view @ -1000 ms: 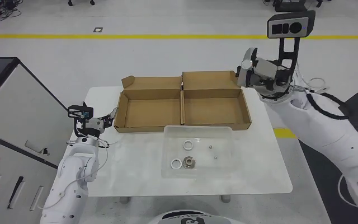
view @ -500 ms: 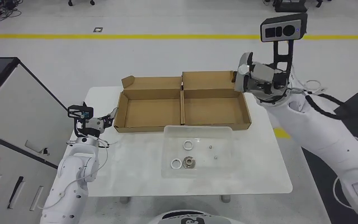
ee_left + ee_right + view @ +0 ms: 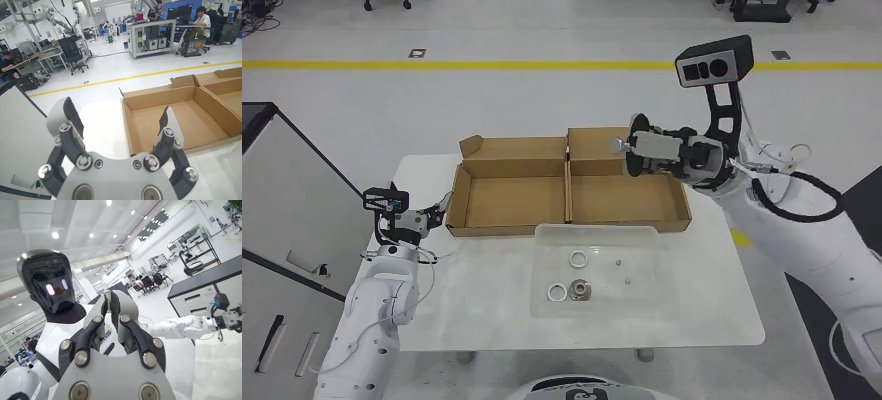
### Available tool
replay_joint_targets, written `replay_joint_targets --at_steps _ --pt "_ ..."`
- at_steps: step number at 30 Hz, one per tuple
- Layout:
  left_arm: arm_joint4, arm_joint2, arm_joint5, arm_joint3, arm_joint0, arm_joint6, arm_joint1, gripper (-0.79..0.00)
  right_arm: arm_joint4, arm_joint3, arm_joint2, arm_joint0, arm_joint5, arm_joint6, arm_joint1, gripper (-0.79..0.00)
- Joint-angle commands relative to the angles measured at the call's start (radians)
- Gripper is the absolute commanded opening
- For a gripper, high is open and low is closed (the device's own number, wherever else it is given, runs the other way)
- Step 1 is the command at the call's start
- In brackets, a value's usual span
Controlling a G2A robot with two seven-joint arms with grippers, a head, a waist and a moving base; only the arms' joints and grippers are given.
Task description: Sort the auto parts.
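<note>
1. The right claw (image 3: 109, 302) is clamped on a bolt (image 3: 108, 299) over the right box's (image 3: 627, 195) far edge.
2. The left claw (image 3: 116, 103) gapes empty beside the left box (image 3: 170, 117).
3. Rings (image 3: 579, 258) lie in the tray (image 3: 594, 228) on the counter (image 3: 492, 300).

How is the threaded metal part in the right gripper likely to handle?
The threaded metal part looks slim and rigid, probably light. Its round shape may roll once released. The right gripper has ribbed pads that likely stop slipping.
</note>
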Motion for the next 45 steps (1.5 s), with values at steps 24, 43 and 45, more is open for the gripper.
replay_joint_targets --at_steps 24,43,45 --pt "0.000 0.000 0.000 0.000 0.000 0.000 0.000 0.000 0.104 0.001 0.151 -0.127 0.037 0.112 -0.074 -0.785" --pt "0.000 0.000 0.000 0.000 0.000 0.000 0.000 0.000 0.180 -0.064 0.250 -0.220 0.077 0.131 -0.104 -0.785" --pt "0.000 0.000 0.000 0.000 0.000 0.000 0.000 0.000 0.226 -0.064 0.254 -0.229 0.067 0.146 -0.112 -0.785"
